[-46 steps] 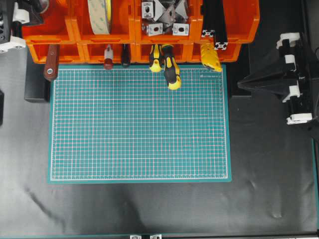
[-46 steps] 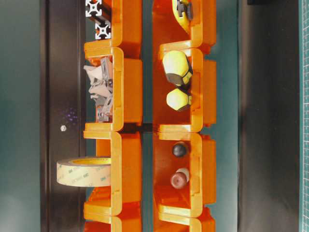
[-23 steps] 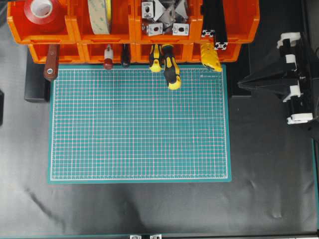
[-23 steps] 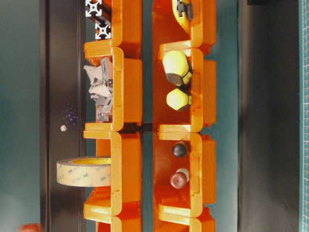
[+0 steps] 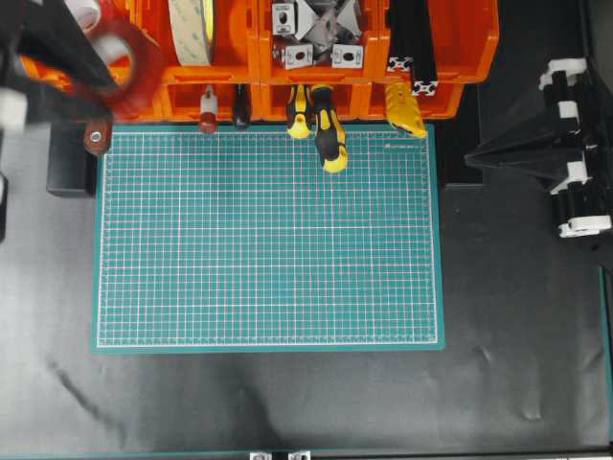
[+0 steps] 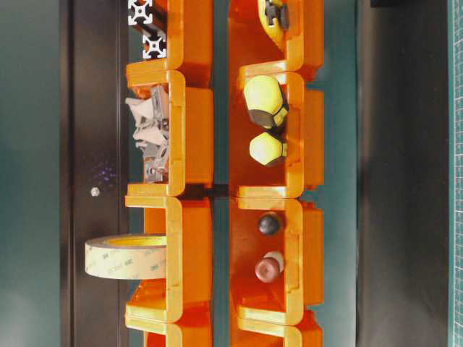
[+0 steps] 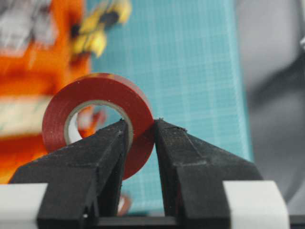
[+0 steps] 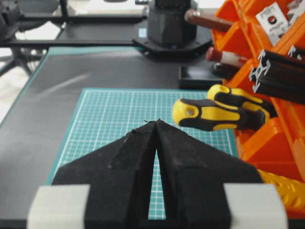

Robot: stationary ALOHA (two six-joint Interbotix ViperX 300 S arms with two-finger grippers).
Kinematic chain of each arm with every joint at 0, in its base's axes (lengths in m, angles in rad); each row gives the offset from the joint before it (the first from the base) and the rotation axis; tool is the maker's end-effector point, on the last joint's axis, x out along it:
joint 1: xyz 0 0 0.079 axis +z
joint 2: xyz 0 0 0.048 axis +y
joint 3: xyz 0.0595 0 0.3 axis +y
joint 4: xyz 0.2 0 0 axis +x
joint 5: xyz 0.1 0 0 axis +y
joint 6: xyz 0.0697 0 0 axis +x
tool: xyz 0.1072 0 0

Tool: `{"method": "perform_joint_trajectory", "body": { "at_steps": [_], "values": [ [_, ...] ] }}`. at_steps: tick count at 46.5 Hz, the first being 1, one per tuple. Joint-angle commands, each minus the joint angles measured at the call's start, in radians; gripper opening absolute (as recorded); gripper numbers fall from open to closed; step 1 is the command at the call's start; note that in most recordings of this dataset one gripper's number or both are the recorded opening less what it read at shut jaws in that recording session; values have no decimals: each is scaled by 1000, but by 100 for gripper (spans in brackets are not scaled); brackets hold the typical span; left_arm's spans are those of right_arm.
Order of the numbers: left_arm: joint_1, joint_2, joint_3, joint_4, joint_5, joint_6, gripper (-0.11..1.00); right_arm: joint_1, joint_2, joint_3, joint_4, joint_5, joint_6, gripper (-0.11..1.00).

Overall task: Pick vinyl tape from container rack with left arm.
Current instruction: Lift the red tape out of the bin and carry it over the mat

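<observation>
The vinyl tape (image 7: pixel 102 90), a red roll with a pale core, stands on edge in the left wrist view. My left gripper (image 7: pixel 141 123) is shut on its wall, one finger inside the ring and one outside. From overhead the left gripper (image 5: pixel 120 59) and the tape (image 5: pixel 146 59) show blurred in front of the left end of the orange container rack (image 5: pixel 460 48), above its lower tier. My right gripper (image 5: pixel 466 161) waits at the right of the mat; its jaws (image 8: pixel 156 122) are shut on nothing.
A green cutting mat (image 5: pixel 268 240) lies in front of the rack. The bins hold a beige tape roll (image 5: pixel 192 29), metal brackets (image 5: pixel 311 29), black profiles (image 5: pixel 412 38), yellow-black screwdrivers (image 5: pixel 330 139) sticking out over the mat, and a brown handle (image 5: pixel 98 134).
Half a second ago the red tape was already in my left gripper, out of the bin. Now my left gripper holds it out in front of the rack. The right arm has barely shifted.
</observation>
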Motion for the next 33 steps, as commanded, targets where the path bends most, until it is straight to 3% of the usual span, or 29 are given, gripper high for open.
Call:
{"method": "perform_joint_trajectory", "body": {
  "at_steps": [1,19,33],
  "values": [
    [-49,-12,25,3,-109,-11,19,0,0,-29,2,-2,-2,0],
    [-155,29,284,2,-472,-92,19,0,-2,-29,2,0,9,0],
    [-186,94,430,2,-640,-141,19,0,-2,-29,2,17,11,0]
  ]
}}
